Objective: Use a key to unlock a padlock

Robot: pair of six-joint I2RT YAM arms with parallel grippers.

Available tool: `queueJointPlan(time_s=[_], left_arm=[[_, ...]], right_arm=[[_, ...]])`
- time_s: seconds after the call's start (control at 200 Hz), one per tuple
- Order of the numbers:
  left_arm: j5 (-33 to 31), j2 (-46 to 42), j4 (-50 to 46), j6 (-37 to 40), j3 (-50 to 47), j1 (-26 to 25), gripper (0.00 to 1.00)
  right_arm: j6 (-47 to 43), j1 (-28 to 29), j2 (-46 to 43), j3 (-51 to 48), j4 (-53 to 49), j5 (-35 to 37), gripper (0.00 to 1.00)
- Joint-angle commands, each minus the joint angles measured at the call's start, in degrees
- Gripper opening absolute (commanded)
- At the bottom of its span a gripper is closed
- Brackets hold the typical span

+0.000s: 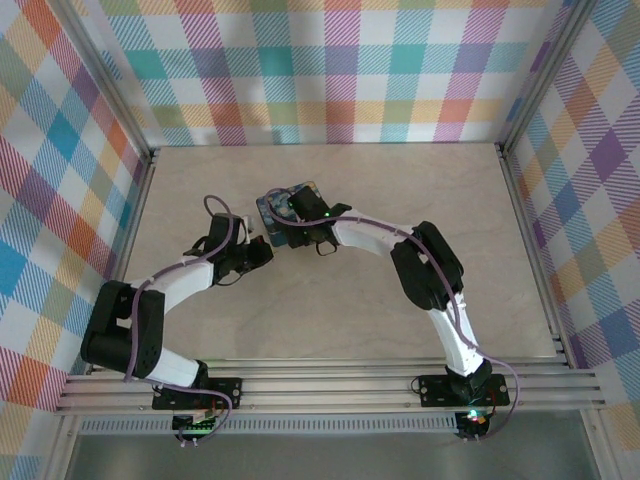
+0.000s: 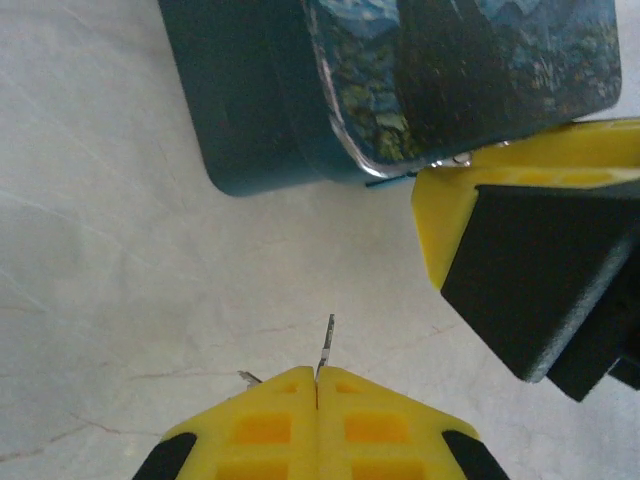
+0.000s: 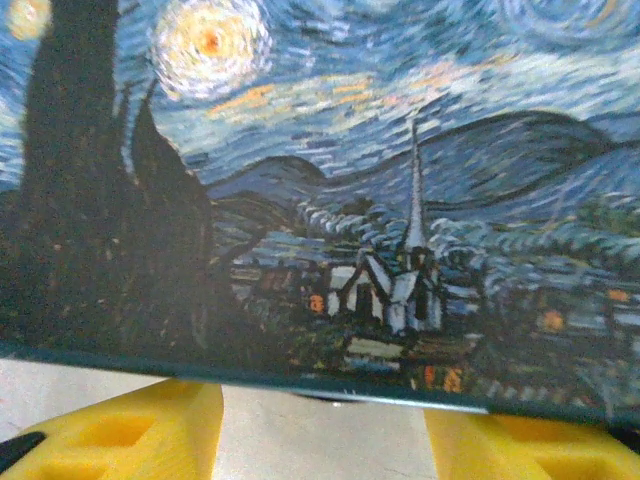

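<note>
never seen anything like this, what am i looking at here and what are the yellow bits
Two white robot arms are bolted at a table's near edge, the left arm and the right arm; one picture looks down from above. The other two come from cameras on the wrists. The yellow bits are each claw's fingers. The left claw is shut on a thin key. The right claw stands open at the edge of a blue box painted with a starry night, lying on the table.
</note>
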Motion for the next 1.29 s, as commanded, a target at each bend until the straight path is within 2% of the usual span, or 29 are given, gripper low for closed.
queueJointPlan(time_s=[0.0, 0.32, 0.775, 0.965, 1.29], left_arm=[[0.6, 1.4, -0.4, 0.7, 2.0, 1.5, 0.0], [0.9, 0.1, 0.1, 0.0, 0.6, 1.9, 0.0], [0.3, -4.3, 0.3, -0.4, -3.9, 1.9, 0.0], [0.4, -5.7, -0.1, 0.3, -4.6, 1.9, 0.0], [1.1, -9.3, -0.1, 1.3, -6.9, 1.9, 0.0]], right_arm=[[0.2, 0.4, 1.3, 2.5, -2.2, 1.3, 0.56], [0.5, 0.4, 4.6, 5.5, -2.0, 4.0, 0.55], [-0.9, 0.4, 7.3, 7.5, -0.6, 3.6, 0.49], [-1.8, 0.4, 8.0, 8.6, -0.4, 3.3, 0.4], [-3.5, 0.3, 7.1, 8.5, -0.6, 2.1, 0.17]])
